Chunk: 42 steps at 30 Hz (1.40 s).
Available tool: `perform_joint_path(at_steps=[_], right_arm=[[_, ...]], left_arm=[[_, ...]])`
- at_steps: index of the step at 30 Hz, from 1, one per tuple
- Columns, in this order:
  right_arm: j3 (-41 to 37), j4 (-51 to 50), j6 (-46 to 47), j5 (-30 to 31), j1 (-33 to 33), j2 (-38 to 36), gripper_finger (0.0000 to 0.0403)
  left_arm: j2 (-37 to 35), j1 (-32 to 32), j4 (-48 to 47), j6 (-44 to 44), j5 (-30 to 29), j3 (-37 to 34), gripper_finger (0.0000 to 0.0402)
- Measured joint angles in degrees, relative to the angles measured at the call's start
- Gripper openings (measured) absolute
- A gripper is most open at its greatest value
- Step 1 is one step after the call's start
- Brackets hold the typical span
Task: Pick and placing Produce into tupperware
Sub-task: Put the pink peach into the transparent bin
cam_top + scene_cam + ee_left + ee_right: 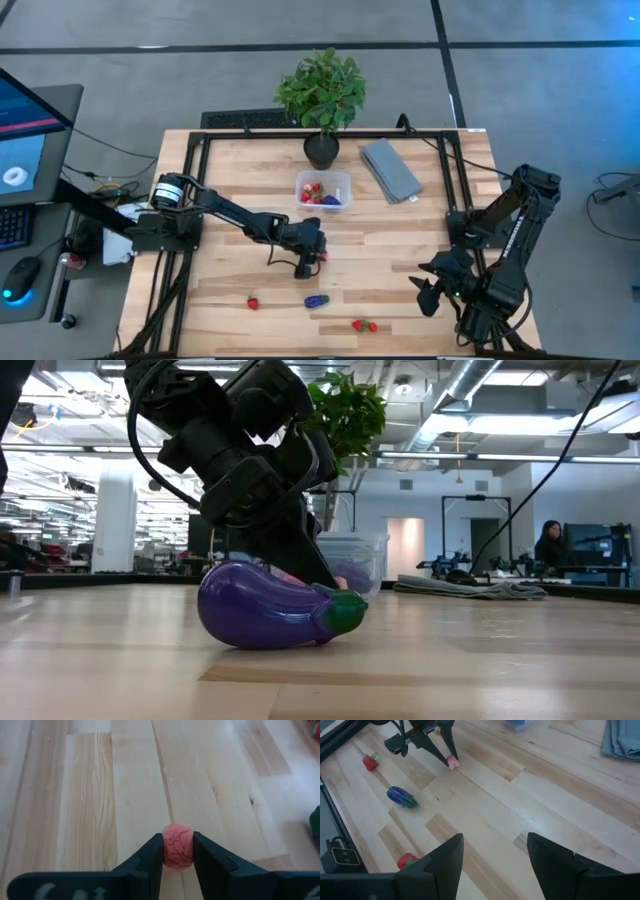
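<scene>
Left gripper (177,851) fingers clamp a pinkish-red round piece (177,853) mid-table (400,240); right gripper (495,865), jaws apart, holds nothing near the front-right corner.

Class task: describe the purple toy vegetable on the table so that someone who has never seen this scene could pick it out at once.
Start at the wooden table and look along its near edge, the side away from the potted plant. Among the scattered toys there lies the purple eggplant, between two red strawberries. It is the only purple piece with a green cap.

Bright even overhead light; soft shadows on table (380,250); low view foreground blurred; ceiling lamps glare.
</scene>
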Motion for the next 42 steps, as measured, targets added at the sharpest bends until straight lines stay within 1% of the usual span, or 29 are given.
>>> perform_joint_path(at_steps=[7,16,23,32,37,42], right_arm=[[0.0,0.0,0.0,0.0,0.0,0.0,0.0244],[0.0,0.1,0.0,-0.2,0.0,0.0,0.0244],[0.0,0.2,0.0,-0.2,0.0,0.0,0.0244],[0.0,-0.4,0.0,-0.2,0.0,0.0,0.0244],[0.0,-0.9,0.0,-0.2,0.0,0.0,0.0244],[0.0,-1.4,0.0,-0.2,0.0,0.0,0.0244]], left_arm=[[0.0,0.0,3.6,-1.8,0.0,0.9,0.0087],[0.0,0.9,2.7,1.5,0.0,8.8,0.0087],[0.0,3.1,-2.3,4.9,-0.2,14.9,0.0087],[0.0,6.9,-13.0,10.5,-0.7,21.5,0.0087],[-0.3,9.7,-19.9,13.6,-2.3,23.7,0.0087],[-1.5,12.8,-22.8,14.8,-2.4,24.5,0.0087]])
